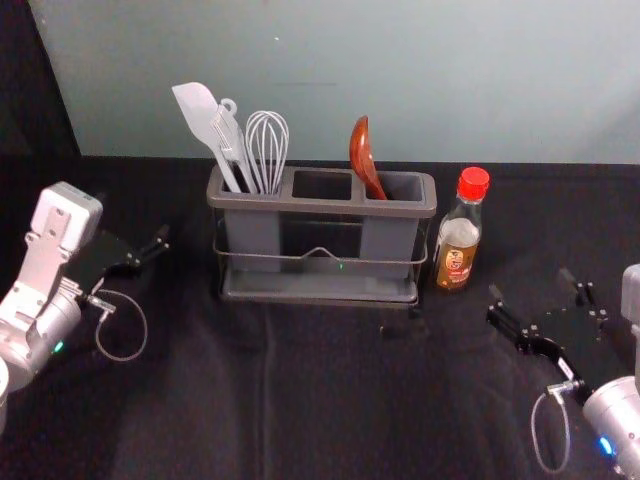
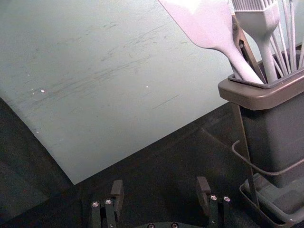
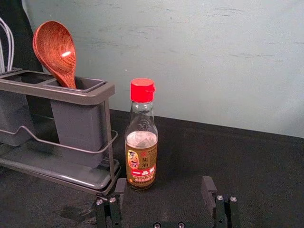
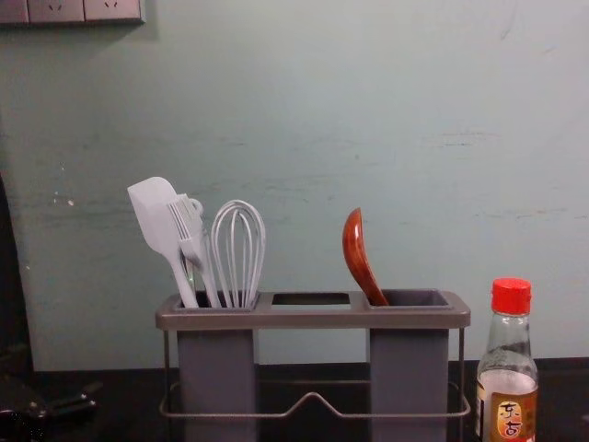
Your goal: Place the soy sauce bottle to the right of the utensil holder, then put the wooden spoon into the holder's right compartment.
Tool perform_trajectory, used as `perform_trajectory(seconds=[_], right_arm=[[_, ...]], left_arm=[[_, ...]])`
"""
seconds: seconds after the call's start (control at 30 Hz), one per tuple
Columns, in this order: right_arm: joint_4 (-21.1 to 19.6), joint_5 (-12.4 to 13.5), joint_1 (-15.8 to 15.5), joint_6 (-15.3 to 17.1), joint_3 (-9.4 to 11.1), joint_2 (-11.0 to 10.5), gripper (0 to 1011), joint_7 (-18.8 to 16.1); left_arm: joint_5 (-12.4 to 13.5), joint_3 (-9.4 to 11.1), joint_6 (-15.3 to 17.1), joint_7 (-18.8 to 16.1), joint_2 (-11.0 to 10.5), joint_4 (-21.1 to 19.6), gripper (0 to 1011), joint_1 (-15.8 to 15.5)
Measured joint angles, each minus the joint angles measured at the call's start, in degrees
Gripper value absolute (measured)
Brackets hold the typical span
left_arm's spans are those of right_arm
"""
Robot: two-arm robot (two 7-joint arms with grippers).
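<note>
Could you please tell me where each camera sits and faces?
Head view: head-mounted, looking forward and down at the utensil holder; left arm and right arm show.
Left wrist view: on that wrist, facing the holder's left end past the open left gripper.
Right wrist view: on that wrist, facing the soy sauce bottle past the open right gripper.
Chest view: on the chest, facing forward; left gripper at lower left.
Head and chest views share holder, bottle and wooden spoon.

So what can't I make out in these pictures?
Wooden spoon, lower handle: head and chest views, hidden inside the right compartment.
Whisk, handle: chest view, hidden in the left compartment.
Soy sauce bottle, base: chest view, cut off by the bottom edge.
Bottle's back: right wrist view, turned away.
</note>
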State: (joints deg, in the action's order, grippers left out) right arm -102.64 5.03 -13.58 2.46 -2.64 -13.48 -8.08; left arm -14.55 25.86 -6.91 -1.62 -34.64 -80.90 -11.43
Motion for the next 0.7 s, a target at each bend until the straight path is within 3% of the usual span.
perform_trajectory(seconds=[0.7], right_arm=[[-0.05, -0.09, 0.05, 0.64, 0.2, 0.18, 1002, -0.26]], left_arm=[[0.0, 0.0, 0.0, 0.0, 0.0, 0.0, 1005, 0.0]])
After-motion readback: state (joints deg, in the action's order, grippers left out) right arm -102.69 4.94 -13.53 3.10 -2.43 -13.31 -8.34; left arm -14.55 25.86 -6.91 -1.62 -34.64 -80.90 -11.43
